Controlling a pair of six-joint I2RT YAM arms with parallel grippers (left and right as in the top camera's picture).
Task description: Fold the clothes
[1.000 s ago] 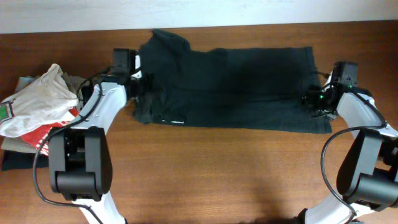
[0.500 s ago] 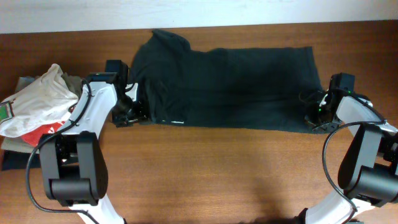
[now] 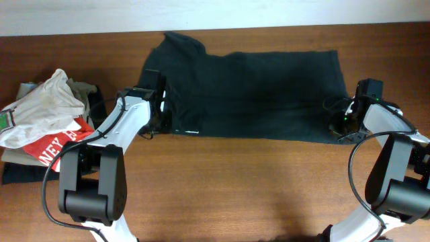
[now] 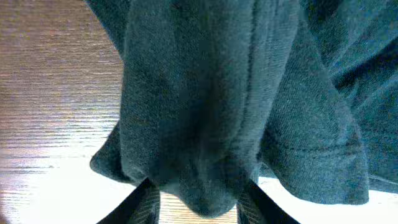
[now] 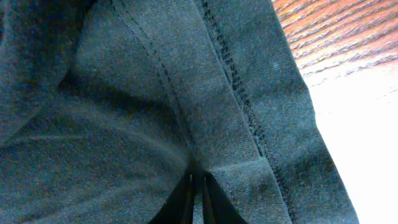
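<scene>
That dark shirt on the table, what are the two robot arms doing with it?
Two robot arms are folding a dark charcoal soft T-shirt spread across the brown wooden table. The left gripper is closing on a bunched fold at the shirt's left end, and the right gripper pinches the hem at its right end. The shirt lies mostly flat between them. A crumpled white-and-red garment sits aside at the left.

dark T-shirt (image 3: 269, 87): 1 | white-and-red garment (image 3: 40, 111): 1 | left hand (image 3: 161, 115) + right hand (image 3: 338, 115): 2 | table (image 3: 235, 181): 1
</scene>
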